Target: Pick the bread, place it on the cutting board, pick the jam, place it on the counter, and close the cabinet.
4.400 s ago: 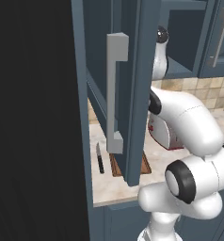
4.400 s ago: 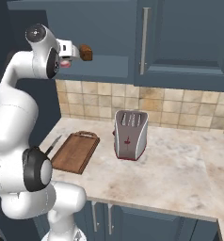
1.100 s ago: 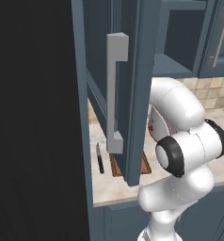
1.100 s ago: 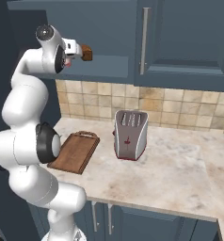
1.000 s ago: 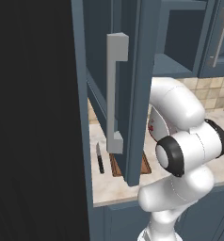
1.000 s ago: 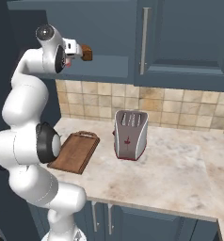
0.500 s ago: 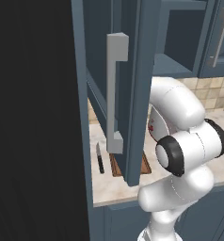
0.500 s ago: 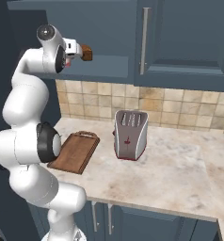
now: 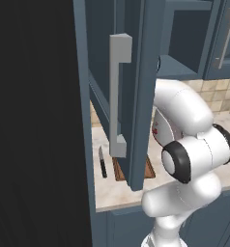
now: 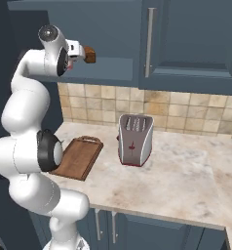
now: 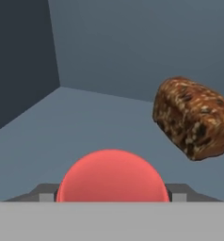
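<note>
Even, diffuse rendered lighting is observed throughout, with no glare and no blur. The left third of the left base view is lost to near-black shade. Soft shading is seen inside the cabinet (image 11: 132, 56); the bread (image 11: 194, 117) texture is rendered coarsely

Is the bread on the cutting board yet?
No, the bread sits inside the cabinet beside the jam, and the cutting board lies bare.

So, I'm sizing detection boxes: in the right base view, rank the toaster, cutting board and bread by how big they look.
1. Toaster and cutting board: look about alike, not ranked against each other.
2. Bread: clearly smallest, up at the cabinet shelf.
</note>
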{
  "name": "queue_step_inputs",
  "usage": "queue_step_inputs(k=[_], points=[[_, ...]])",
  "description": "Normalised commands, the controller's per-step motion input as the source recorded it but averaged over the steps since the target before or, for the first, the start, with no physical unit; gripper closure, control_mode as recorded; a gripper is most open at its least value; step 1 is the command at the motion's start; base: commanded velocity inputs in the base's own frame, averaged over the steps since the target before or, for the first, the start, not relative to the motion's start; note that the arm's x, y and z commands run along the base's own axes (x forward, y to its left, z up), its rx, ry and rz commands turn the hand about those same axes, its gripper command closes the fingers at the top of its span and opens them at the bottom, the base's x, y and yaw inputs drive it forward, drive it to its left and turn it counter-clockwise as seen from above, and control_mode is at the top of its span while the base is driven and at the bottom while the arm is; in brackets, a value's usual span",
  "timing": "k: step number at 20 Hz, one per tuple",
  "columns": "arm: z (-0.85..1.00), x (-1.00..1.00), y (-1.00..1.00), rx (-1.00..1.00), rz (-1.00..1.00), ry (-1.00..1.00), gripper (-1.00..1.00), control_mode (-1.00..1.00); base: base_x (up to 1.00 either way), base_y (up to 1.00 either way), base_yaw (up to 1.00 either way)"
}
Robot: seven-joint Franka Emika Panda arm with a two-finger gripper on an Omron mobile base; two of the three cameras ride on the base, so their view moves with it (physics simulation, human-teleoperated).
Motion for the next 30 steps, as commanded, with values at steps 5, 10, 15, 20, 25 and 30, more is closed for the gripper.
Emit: queue_step_inputs(k=[5, 10, 15, 20, 25, 30], points=[[0.01, -0.32, -0.13, 0.00, 0.00, 0.00, 1.00, -1.00, 0.00, 0.00, 0.00], [0.01, -0.31, -0.14, 0.00, 0.00, 0.00, 1.00, -1.00, 0.00, 0.00, 0.00], [0.01, -0.39, -0.23, 0.00, 0.00, 0.00, 1.00, -1.00, 0.00, 0.00, 0.00], [0.01, -0.49, -0.28, 0.00, 0.00, 0.00, 1.00, -1.00, 0.00, 0.00, 0.00], [0.01, -0.55, -0.27, 0.00, 0.00, 0.00, 1.00, -1.00, 0.00, 0.00, 0.00], [0.00, -0.63, -0.38, 0.00, 0.00, 0.00, 1.00, -1.00, 0.00, 0.00, 0.00]])
